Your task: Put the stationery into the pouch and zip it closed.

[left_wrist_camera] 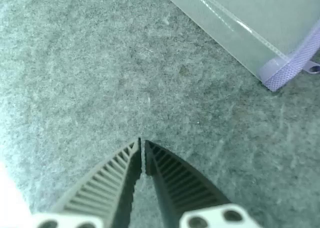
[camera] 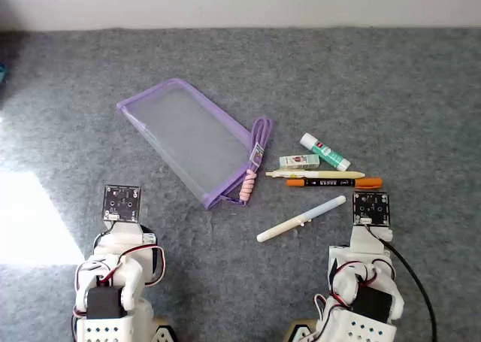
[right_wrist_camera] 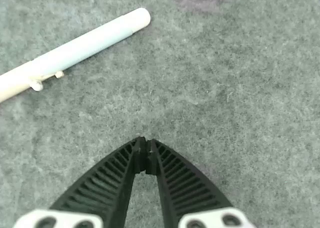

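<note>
Nothing's packed yet. The left tool [left_wrist_camera: 142,145] is pinched closed and empty, arm folded back over the grey felt counter [camera: 391,79]. The clear purple-edged zip pouch [camera: 192,139] lies flat nearby. The white-and-green glue stick [camera: 325,151], orange marker [camera: 334,183] and pale blue-and-cream pen [camera: 301,219] lie loose to its right. The right tool [right_wrist_camera: 146,147] is closed too, holding nothing, just beside that pen.

Robotics lab bench, 2 small arms [camera: 113,282] [camera: 361,289] on grey felt tabletop [camera: 391,79], plain white wall [camera: 240,4] behind
</note>
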